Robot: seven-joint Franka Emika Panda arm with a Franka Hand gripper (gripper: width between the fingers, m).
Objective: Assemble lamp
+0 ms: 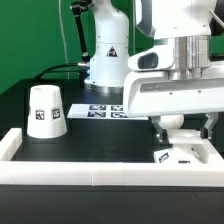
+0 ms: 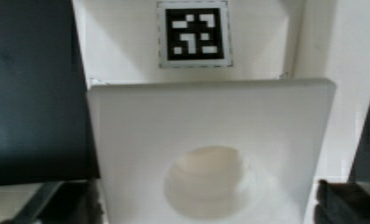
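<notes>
The flat square base [image 1: 188, 150] lies at the exterior view's right, inside the white frame's corner. My gripper [image 1: 181, 130] hangs straight over it. In the wrist view the base [image 2: 146, 120] fills the middle, and my fingers [image 2: 50, 203] stand wide apart, one on each side of it, with the gripper [image 2: 203, 205] closed on the white piece between them. A rounded white shape that looks like the bulb [image 2: 208, 180] sits at the base's middle between the fingers, and it also shows in the exterior view [image 1: 172, 122]. The tapered shade [image 1: 45, 110] stands mouth down at the left, far from the gripper.
A low white frame [image 1: 90, 173] runs along the front and up both sides of the black table. The marker board [image 1: 105, 108] lies behind the shade, in front of the arm's pedestal [image 1: 105, 55]. A tag on a white surface [image 2: 194, 35] shows beyond the base.
</notes>
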